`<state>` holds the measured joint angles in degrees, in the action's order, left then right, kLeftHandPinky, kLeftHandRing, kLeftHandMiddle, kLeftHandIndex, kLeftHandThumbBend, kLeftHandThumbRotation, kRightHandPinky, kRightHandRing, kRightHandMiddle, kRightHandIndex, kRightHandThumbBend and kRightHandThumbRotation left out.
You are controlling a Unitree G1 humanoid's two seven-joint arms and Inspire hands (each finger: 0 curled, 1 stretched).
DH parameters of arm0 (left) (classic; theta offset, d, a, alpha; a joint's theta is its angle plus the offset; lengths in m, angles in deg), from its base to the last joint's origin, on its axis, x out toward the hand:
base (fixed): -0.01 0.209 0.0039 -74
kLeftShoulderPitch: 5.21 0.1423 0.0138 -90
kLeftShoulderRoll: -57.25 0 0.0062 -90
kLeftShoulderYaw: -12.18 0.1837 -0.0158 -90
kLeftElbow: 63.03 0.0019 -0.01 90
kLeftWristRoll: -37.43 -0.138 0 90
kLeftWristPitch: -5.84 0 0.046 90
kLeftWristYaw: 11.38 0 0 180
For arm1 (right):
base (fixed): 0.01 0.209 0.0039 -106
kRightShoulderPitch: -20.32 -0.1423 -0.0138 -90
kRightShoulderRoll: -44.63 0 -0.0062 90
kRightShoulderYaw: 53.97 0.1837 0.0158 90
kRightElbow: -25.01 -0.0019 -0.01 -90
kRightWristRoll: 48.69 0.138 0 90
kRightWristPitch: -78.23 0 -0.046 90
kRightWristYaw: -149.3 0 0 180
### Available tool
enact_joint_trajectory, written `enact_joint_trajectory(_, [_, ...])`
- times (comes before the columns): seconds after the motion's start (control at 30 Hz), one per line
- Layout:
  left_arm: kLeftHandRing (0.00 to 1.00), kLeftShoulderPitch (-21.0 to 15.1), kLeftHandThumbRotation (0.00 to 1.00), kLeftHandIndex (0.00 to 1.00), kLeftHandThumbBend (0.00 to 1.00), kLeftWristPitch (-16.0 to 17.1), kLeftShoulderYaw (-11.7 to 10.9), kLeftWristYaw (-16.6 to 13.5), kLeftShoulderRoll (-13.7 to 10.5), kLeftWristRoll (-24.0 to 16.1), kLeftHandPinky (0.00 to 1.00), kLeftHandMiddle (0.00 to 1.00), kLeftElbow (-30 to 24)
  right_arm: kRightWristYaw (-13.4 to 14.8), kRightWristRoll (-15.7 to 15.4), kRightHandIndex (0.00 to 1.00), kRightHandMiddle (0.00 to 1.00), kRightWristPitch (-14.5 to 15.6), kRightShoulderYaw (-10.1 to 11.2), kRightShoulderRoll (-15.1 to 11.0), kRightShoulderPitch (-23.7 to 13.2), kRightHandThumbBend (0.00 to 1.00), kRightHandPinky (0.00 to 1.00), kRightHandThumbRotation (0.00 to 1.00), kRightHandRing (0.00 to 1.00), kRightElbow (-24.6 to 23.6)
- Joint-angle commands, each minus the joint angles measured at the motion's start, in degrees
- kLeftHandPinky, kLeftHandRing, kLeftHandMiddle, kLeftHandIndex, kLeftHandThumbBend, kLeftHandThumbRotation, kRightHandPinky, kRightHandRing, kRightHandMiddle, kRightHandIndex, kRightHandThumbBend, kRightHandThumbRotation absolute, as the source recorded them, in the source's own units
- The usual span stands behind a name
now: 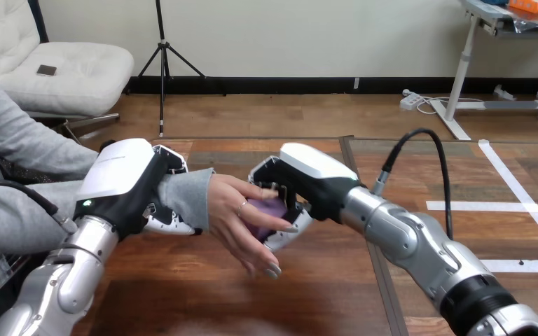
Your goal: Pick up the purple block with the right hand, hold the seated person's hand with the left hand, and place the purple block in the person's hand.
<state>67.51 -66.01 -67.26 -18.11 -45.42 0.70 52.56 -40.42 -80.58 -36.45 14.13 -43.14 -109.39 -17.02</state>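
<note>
Purple block [270,210] is up off the tabletop [203,297], sandwiched between the robot's right hand [308,182] and the person's hand [232,210], so only a small patch of it peeks out. The right hand has its fingers curled round the block. The person's fingers and thumb lie over the same spot, so both are on it. On the other side, the left hand [129,183] is wrapped round the person's wrist, right on the grey sleeve [185,194].

What could go sideways, imo: the person's hand looks tipped on edge with the fingers pointing down, not cupped upward. If the right hand lets go before the person has a proper hold, the block will probably slide out and drop to the tabletop. The robot's fingers and the person's overlap pretty tightly too, so spreading them could snag or pinch a finger. And the left hand is gripping soft cloth, which might slip or twist if the arm tugs.

Material-wise, the block looks smooth and matte, a soft purple. There's too little showing to call its shape. The robot hands are hard glossy white shells over black plastic, on silver metal forearms. The sleeve is soft fabric, and the tabletop is dark brown wood with visible grain.
</note>
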Motion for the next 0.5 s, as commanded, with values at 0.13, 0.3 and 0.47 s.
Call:
enact_joint_trajectory(0.13, [0.23, -7.88, 0.0, 0.29, 0.77, 2.74, 1.18, -2.44, 4.27, 1.5, 0.18, 0.27, -0.87, 1.68, 1.05, 0.42, 0.42, -0.3, 1.04, 1.35, -6.85, 0.76, 0.33, 0.0, 0.37, -1.76])
enact_joint_trajectory(0.3, [0.22, -7.95, 0.0, 0.29, 0.76, 3.01, 1.22, -2.45, 4.42, 1.75, 0.17, 0.27, -0.3, 1.56, 1.53, 0.42, 0.42, -0.47, 1.35, 1.56, -7.02, 0.76, 0.33, 0.0, 0.36, -2.19])
enact_joint_trajectory(0.47, [0.22, -8.03, 0.0, 0.28, 0.76, 3.42, 1.29, -2.84, 4.38, 1.52, 0.17, 0.26, 0.13, 1.19, 1.97, 0.42, 0.4, -0.39, 1.46, 1.56, -7.28, 0.75, 0.31, 0.0, 0.35, -2.59])
